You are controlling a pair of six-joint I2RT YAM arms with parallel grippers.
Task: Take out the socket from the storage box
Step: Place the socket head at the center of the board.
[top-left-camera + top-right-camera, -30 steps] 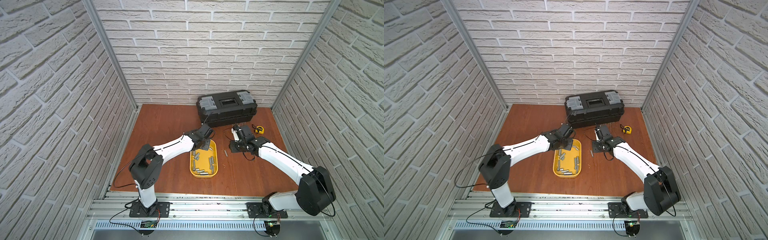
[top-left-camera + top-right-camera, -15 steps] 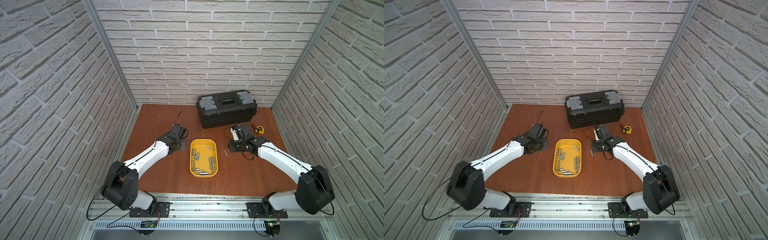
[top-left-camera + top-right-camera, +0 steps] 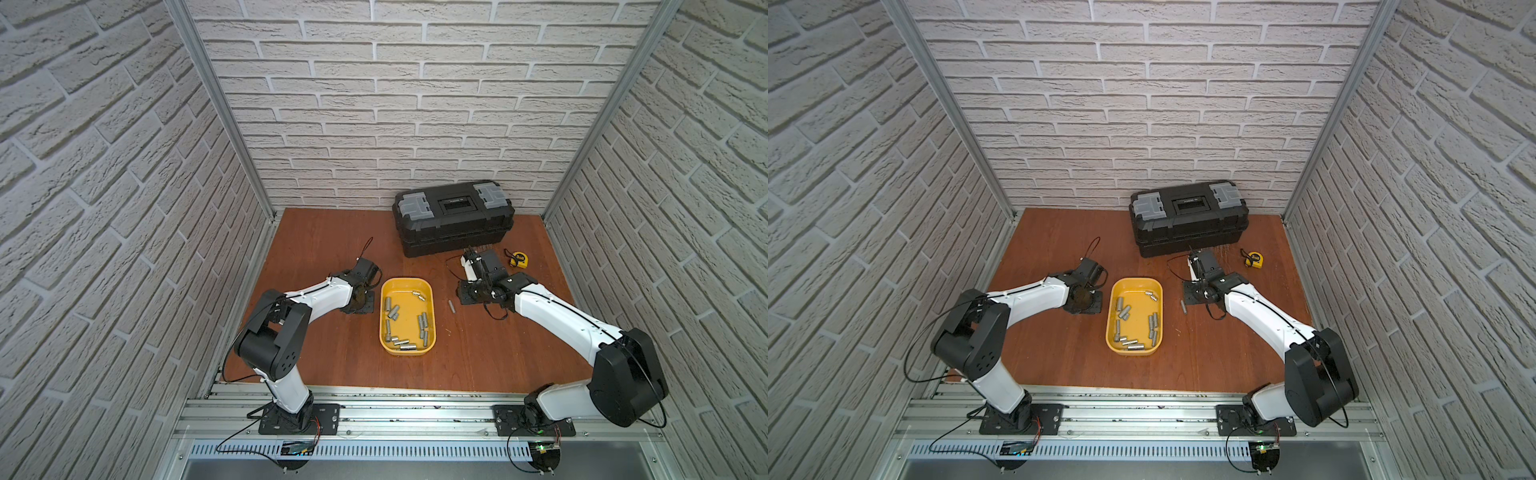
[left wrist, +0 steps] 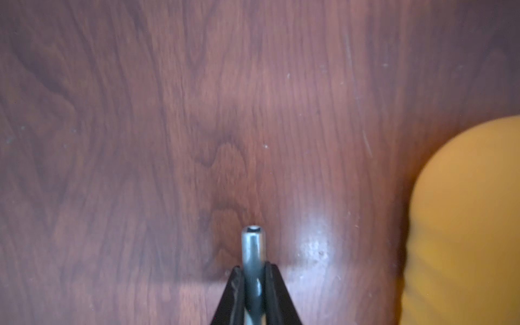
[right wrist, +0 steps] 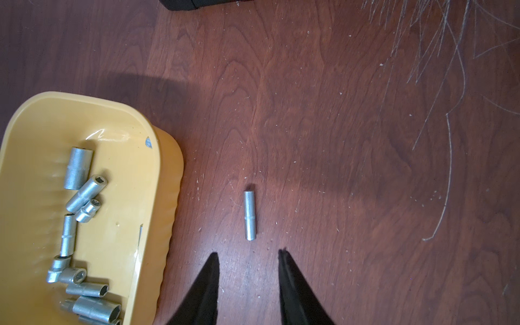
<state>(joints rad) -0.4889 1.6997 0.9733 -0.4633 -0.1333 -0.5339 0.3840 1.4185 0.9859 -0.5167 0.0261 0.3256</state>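
Note:
The storage box [image 3: 406, 281], a shallow yellow tub, sits mid-table in both top views [image 3: 1136, 281] with several metal sockets [image 3: 392, 309] inside. My left gripper [image 4: 253, 267] is shut on a slim grey socket [image 4: 252, 244], held low over bare wood just left of the tub [image 4: 464, 225]; from above the wrist [image 3: 358, 305] hides it. My right gripper [image 5: 249, 253] stands open over the table right of the tub [image 5: 166, 157]. One thin socket [image 5: 249, 215] lies on the wood just beyond its fingertips, also visible in a top view [image 3: 451, 306].
A large black toolbox [image 3: 453, 220] with grey latches stands at the back wall. A yellow tape measure [image 3: 519, 259] lies to its right front. Thin wiry strands [image 5: 447, 84] lie on the wood near the right gripper. Brick walls close in both sides.
My left gripper has moved from over the tub's far left corner out to the table left of it, and its elbow has risen. The right arm has hardly moved.

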